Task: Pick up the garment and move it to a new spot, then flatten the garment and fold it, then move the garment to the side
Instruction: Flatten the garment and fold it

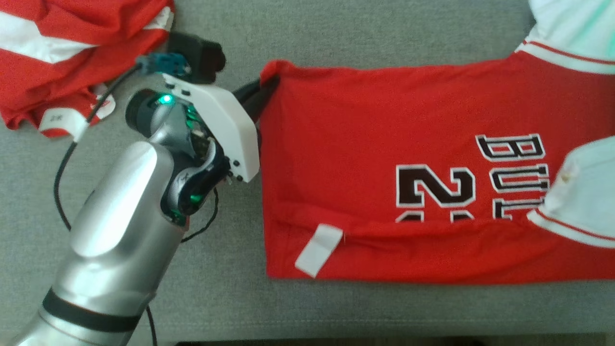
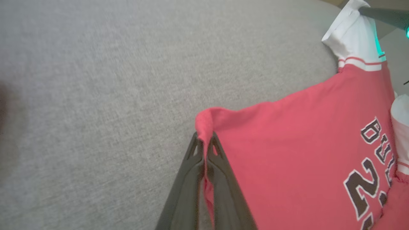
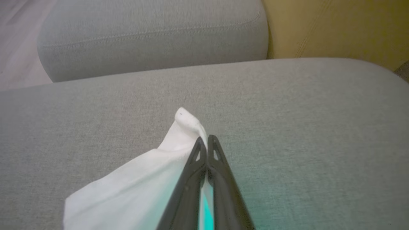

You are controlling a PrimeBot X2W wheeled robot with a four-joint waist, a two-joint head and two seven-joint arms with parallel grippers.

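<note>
While spreading rightward from the left claw (image 2: 204, 140), the shirt (image 1: 346, 158) is being pinched at a corner by it. A sleeve (image 3: 150, 179) is being clamped by the right claw (image 3: 207, 140).

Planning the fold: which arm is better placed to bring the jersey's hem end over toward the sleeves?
Left. The left gripper is shut on the hem corner of the jersey; the right gripper pinches a white sleeve at the other end.

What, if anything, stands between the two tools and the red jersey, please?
Nothing visible: the left tool is shut on a corner of the red jersey, and the right tool is shut on its white sleeve. A crumpled red-and-white garment lies apart, to the left.
</note>
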